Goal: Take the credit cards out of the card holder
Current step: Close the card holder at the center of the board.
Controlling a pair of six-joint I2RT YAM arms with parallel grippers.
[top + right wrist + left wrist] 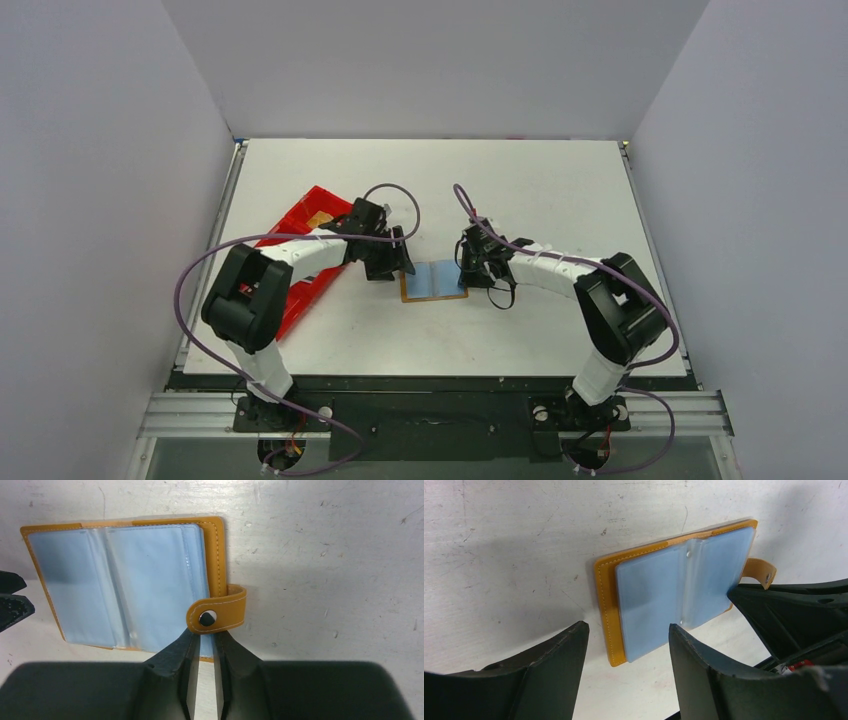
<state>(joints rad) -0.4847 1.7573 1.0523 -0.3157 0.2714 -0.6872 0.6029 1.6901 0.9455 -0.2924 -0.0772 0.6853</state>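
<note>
Card holder [434, 280] lies open mid-tabletop [520, 190], scuffed white, grey walls [100, 150] around. Your left gripper [628, 627] gapes empty beside it. Your right gripper [206, 634] has nearly closed at the strap [217, 611]; you cannot tell if it grips.

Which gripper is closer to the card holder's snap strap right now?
Right. The right gripper has its fingers nearly together at the snap strap on the edge of the card holder; the left gripper hangs open at the opposite edge, away from the strap.

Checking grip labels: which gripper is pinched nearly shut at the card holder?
The right gripper: its fingers nearly meet on the strap-side edge of the card holder. The left gripper stands wide open at the opposite side.
</note>
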